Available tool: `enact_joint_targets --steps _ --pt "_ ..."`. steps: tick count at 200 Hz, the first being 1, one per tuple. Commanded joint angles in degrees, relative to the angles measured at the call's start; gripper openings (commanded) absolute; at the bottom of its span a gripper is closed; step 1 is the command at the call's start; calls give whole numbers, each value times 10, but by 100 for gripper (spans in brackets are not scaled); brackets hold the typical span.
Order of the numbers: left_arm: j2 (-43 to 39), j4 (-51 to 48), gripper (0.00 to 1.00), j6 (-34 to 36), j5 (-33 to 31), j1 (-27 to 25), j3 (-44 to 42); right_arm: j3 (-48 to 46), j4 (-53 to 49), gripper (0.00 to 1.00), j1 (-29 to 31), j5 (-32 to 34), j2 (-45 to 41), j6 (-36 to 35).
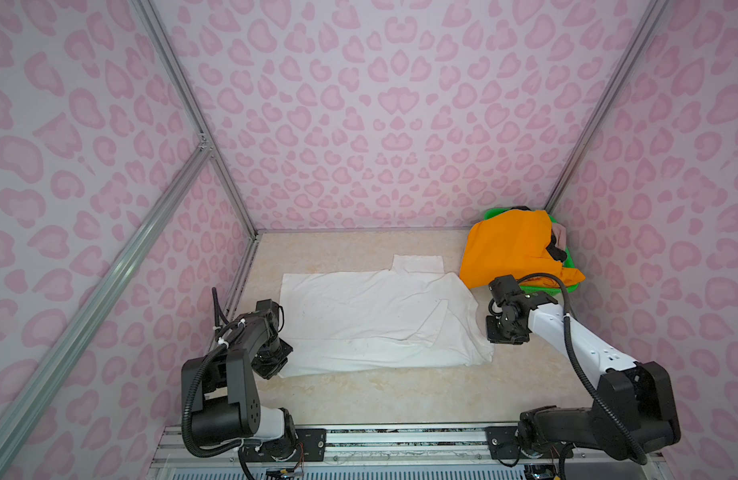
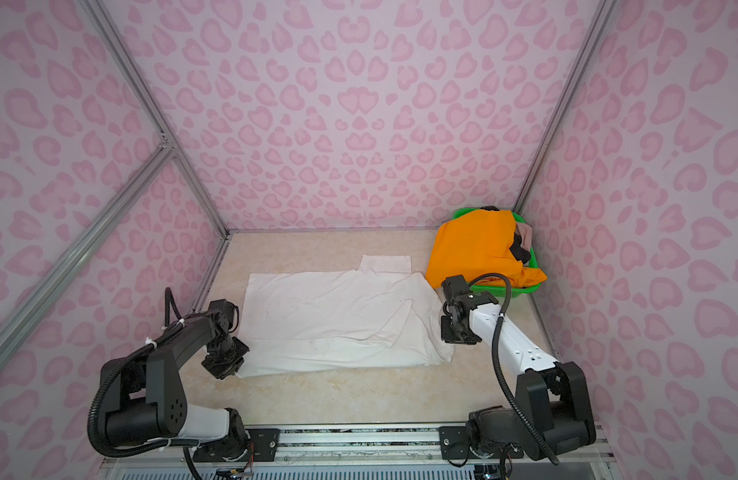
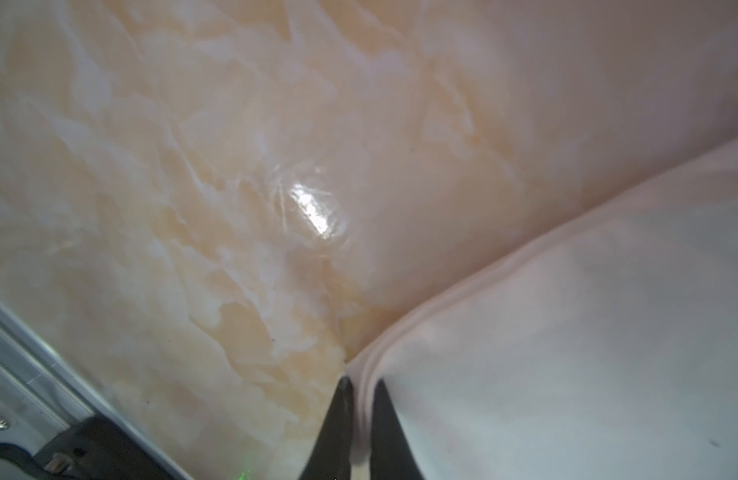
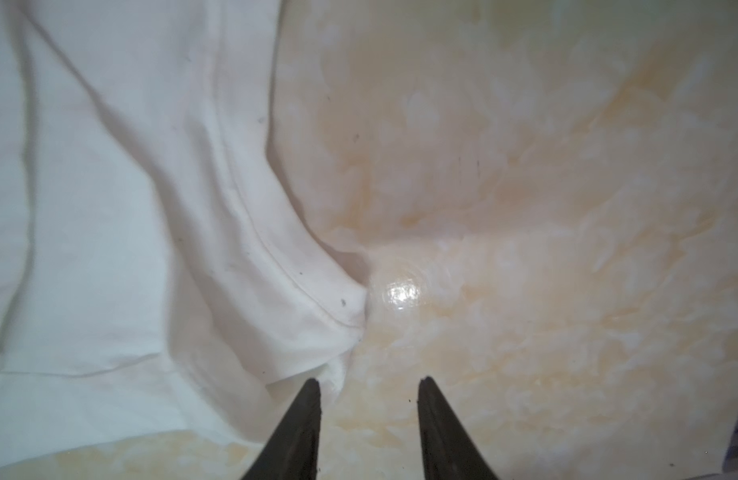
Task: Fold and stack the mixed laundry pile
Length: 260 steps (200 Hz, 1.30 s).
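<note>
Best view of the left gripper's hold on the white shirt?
Left wrist: close up, the left gripper pinches the white shirt hem. Both top views show only its back, fingertips hidden. Right wrist shows only the shirt's other side.

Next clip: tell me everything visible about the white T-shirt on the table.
The white T-shirt lies spread on the marbled table. It is soft cloth, lightly wrinkled and speckled, with no print showing. One sleeve sticks out toward the back wall, and a flap is folded over near its right end. The left gripper pinches its edge, and the right gripper stands open beside the other end.
</note>
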Motion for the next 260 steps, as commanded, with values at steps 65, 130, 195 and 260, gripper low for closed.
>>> enact_joint_targets --steps 65,130,195,260 --pt "-7 30 13 -1 3 1 -7 51 51 43 140 -291 89 -67" --pt "-21 28 12 6 1 2 -7 21 141 33 170 -292 158 10" --pt "-22 28 12 9 1 1 -5 34 171 24 172 -284 209 29" --pt "-24 29 11 11 -1 1 -6 145 132 0 172 -247 251 -11"
